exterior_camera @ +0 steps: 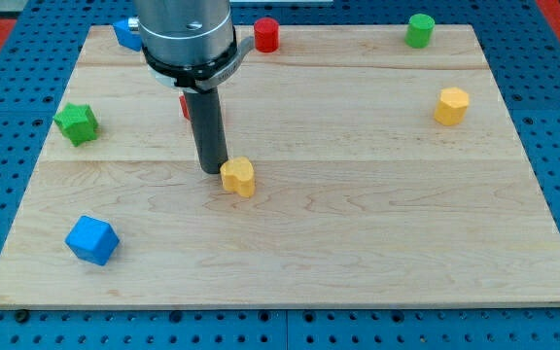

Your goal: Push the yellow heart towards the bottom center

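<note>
The rod stands upright, its tip touching the yellow heart from the view's left; a red block is mostly hidden behind the rod. No jaws show.

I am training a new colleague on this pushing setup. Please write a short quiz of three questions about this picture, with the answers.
1. True or false: my tip is at the yellow heart, on the heart's side toward the view's left.
2. Which block lies nearest the board's bottom left corner? A) green cylinder B) blue block C) red cylinder
3. Fill in: the other yellow block lies toward the view's ____.

Key: 1 true; 2 B; 3 right.
</note>
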{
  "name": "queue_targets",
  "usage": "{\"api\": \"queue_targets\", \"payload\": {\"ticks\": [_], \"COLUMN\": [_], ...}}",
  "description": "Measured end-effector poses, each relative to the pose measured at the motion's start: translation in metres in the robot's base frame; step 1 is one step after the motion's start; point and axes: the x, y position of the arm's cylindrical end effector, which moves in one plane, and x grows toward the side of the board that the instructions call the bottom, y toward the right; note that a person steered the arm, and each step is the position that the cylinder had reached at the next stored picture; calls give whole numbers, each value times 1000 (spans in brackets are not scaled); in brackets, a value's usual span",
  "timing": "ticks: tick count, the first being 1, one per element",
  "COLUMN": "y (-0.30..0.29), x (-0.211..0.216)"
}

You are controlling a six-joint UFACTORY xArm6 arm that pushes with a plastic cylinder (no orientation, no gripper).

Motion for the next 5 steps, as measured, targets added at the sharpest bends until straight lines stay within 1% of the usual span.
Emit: {"api": "queue_targets", "payload": {"ticks": [1,2,3,4,5], "y": [42,70,70,56,50], "x": [-4,4,15,0,10]}}
